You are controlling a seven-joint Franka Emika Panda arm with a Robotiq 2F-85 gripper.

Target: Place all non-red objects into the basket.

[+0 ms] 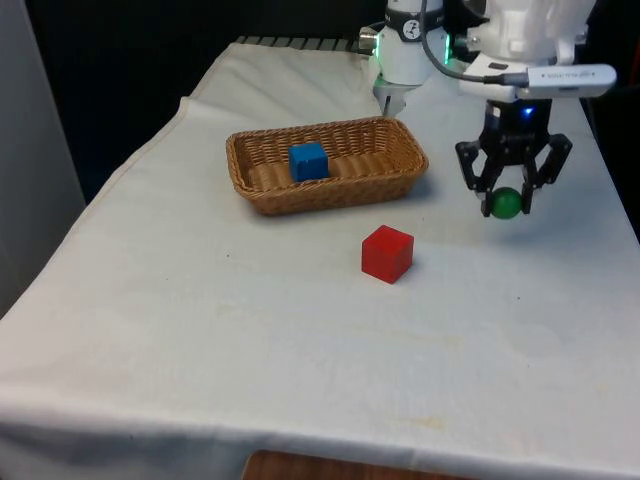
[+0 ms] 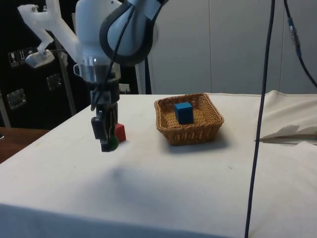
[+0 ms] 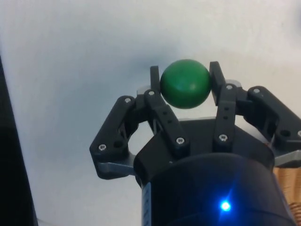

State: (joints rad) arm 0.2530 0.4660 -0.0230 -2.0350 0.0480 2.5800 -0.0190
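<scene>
A green ball hangs above the white cloth, held between the fingers of my gripper, which is shut on it. In the side view my gripper is lifted off the table with the ball just showing at its tip. The wicker basket lies towards the front view's left of my gripper, with a blue cube inside. A red cube rests on the cloth between basket and gripper, nearer the camera in the front view.
A black cable hangs down in front of the side view. The cloth is rumpled at the side view's right. The table's edge runs along the front view's left.
</scene>
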